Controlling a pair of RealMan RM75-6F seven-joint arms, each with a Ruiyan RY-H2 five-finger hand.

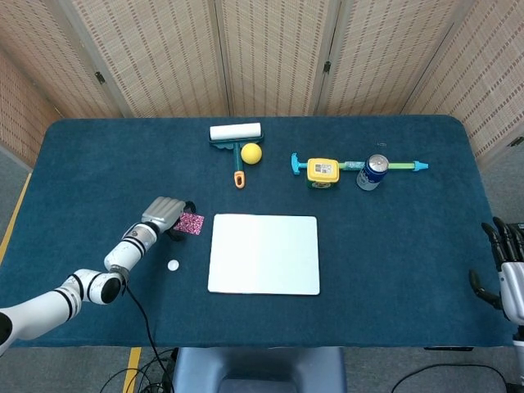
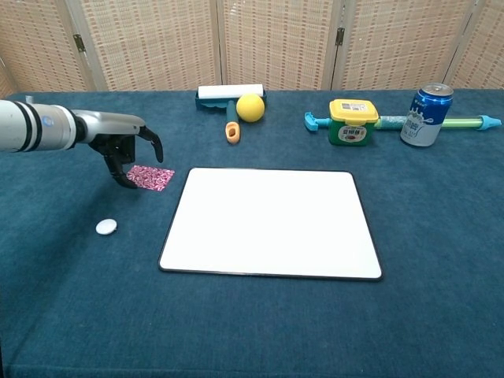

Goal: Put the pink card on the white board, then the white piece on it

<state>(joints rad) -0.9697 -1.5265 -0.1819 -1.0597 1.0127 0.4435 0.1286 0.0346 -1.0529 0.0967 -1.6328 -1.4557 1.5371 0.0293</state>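
A dark blue tabletop holds a white board lying flat near its centre. Just to the left of the board lies the pink card, flat on the cloth and apart from the board's edge. The robot's left hand hangs over the card's left end with its dark fingers curled downward; one fingertip reaches the card's left edge, but whether it touches or grips the card cannot be told. From the head view the hand covers the left part of the card. The white piece, a small round disc, lies alone on the cloth in front of the hand, left of the board.

The right hand shows only at the far right edge of the head view, fingers spread and holding nothing.

Along the back of the tabletop lie a lint roller, a yellow ball, a yellow-lidded green tub, a blue can and a long teal rod.
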